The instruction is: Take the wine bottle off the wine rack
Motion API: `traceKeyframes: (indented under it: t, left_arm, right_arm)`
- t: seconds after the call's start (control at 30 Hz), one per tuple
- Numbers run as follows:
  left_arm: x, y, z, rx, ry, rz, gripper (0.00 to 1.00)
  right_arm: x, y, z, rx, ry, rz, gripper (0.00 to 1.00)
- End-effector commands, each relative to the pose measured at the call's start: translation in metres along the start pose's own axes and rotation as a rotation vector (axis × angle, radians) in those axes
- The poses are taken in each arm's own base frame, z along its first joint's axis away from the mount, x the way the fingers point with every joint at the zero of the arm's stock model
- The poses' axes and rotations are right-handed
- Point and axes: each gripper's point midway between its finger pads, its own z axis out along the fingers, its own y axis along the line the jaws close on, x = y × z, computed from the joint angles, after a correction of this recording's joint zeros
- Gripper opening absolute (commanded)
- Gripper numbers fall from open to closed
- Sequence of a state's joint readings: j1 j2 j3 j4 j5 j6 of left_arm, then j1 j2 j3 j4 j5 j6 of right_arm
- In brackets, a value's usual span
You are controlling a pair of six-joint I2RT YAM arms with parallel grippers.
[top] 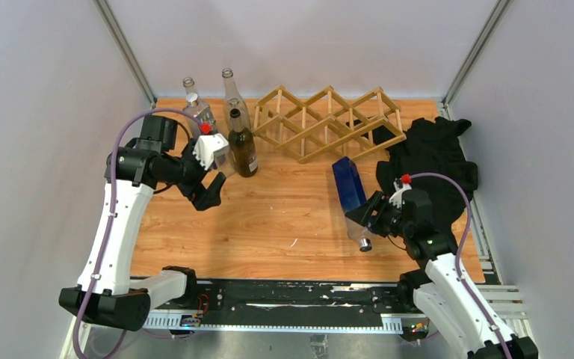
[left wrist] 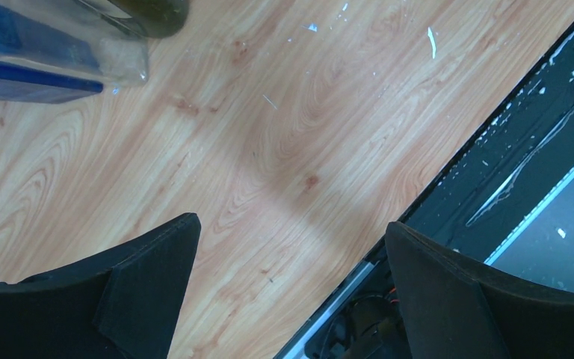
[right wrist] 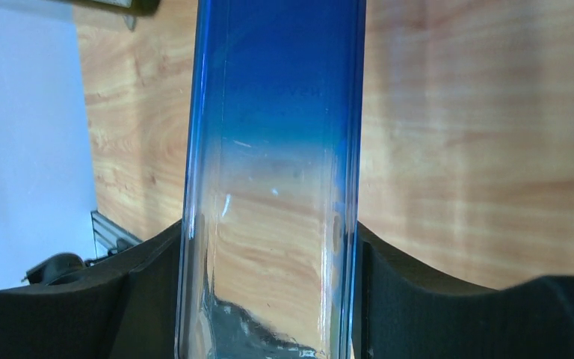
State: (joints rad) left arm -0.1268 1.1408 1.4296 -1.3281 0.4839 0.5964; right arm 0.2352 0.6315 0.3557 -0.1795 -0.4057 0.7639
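Bottle: blue wine bottle (top: 350, 187) clear of wine rack (top: 329, 123), over bench (top: 269, 217), gripped between right fingers (right wrist: 418, 299).
Left fingers (left wrist: 134, 299): spread wide, empty.
Right wrist view: glass touches both fingers; the overhead view hides that contact.

The left arm (top: 116, 224) reaches forward to the near left of the wooden rack (top: 329, 122), elbow bent; the left gripper (top: 213, 183) points downward (jaws spread wide, nothing between them). The right arm (top: 456, 299) stretches toward the rack's near right side, and the right gripper (top: 366, 213) is clamped around a blue bottle (top: 349, 187), one finger (right wrist: 149, 299) pressed against each side.
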Motion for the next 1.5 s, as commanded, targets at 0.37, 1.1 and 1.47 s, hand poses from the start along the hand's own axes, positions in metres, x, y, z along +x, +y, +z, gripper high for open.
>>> traceKeyframes:
  t: [0.37, 1.1, 1.47]
  left_arm:
    - [0.010, -0.023, 0.018, 0.103, 0.053, 0.318, 1.00]
    - [0.022, -0.051, 0.033, 0.147, -0.112, 0.890, 1.00]
    - [0.034, -0.051, 0.041, 0.114, -0.124, 1.005, 1.00]
  right_arm:
    - [-0.001, 0.066, -0.024, -0.225, 0.117, -0.158, 0.00]
    - [0.080, 0.223, 0.006, -0.527, 0.531, -0.316, 0.00]
    - [0.112, 0.305, 0.008, -0.703, 0.736, -0.396, 0.00]
